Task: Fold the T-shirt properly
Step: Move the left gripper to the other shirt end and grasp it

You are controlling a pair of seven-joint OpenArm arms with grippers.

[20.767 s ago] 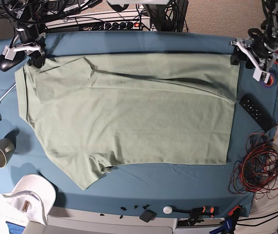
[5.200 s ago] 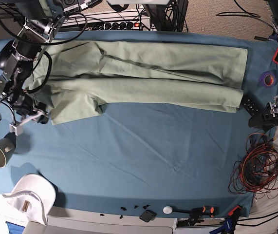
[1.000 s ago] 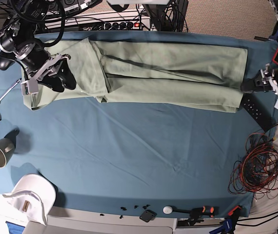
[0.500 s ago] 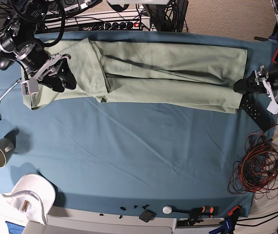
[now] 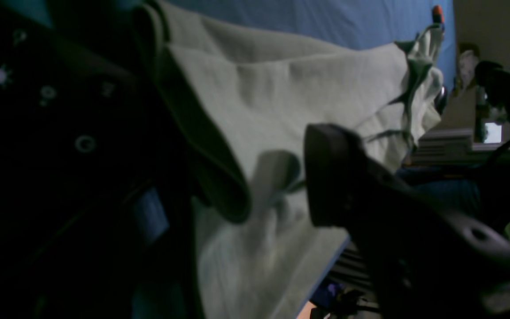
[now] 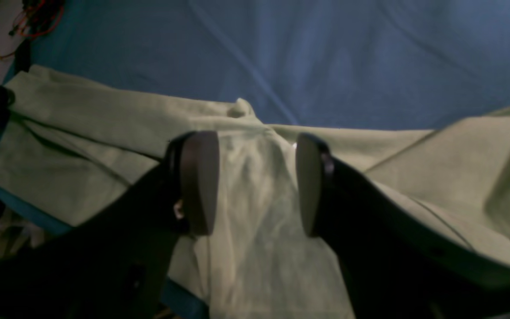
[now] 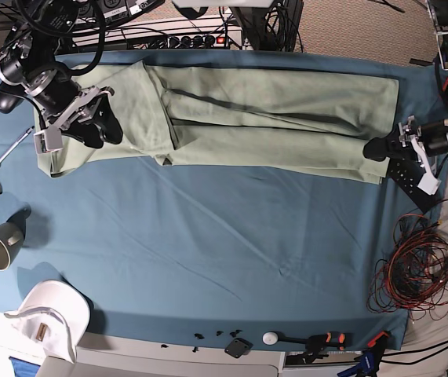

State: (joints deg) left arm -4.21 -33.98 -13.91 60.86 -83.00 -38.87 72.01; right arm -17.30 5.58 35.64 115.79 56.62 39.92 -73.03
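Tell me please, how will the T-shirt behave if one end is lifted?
The T-shirt is probably floppy: it lies in soft folds and wrinkles. A lifted end would likely sag and drag the layers apart. It looks light, and may slide over the table cloth.

Left gripper (image 5: 255, 186) blurred; one of its fingers (image 5: 339, 177) visible.

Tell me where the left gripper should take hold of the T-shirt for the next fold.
Probably the near corner of the T-shirt hem end, where the left gripper sits. Come in low from the shirt's outer end: the stacked layers there end in a free edge the open jaws can slide over.
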